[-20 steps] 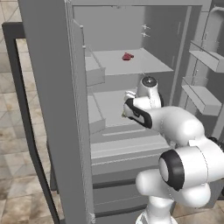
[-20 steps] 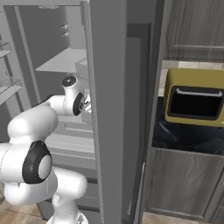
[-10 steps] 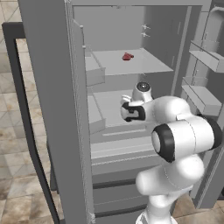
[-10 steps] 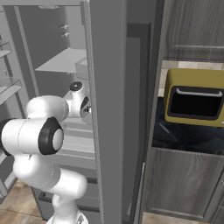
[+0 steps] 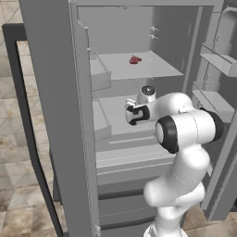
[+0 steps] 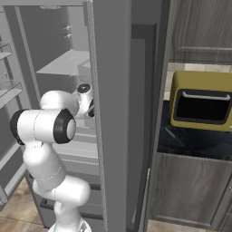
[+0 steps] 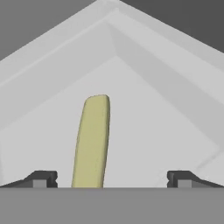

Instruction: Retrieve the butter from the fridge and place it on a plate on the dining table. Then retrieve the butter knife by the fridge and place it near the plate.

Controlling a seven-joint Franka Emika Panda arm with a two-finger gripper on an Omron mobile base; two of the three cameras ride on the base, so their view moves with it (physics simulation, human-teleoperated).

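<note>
1. The fridge [image 5: 55,92] is seen with its doors swung open; grey shelves are exposed inside, and the arm is reached into the middle of the compartment from the base in front.
2. To the right of the fridge, in the right base view, a yellow oven [image 6: 201,100] is seen on a black surface [image 6: 190,140]; it plays no part in this step and is well apart from the arm.
3. The middle shelf [image 7: 153,131] is the working level; in the hand view its back corner and walls are seen behind the target.
4. The gripper [image 5: 134,114] is held low over that shelf, and its jaws are seen spread wide, one tip at each side of the hand view.
5. The butter [image 7: 92,140] lies flat on the shelf, a pale yellow stick running away from the hand, between the tips but nearer one of them.
6. A small red item [image 5: 134,59] is seen on the shelf above; it is to be left alone.
7. Judged step: the approach to grasp. The hand is best shifted sideways until the stick is centred, then lowered, and the jaws closed across the narrow width, not the length.
8. Judged risk: an off-centre close may push the stick aside or twist it.
</note>
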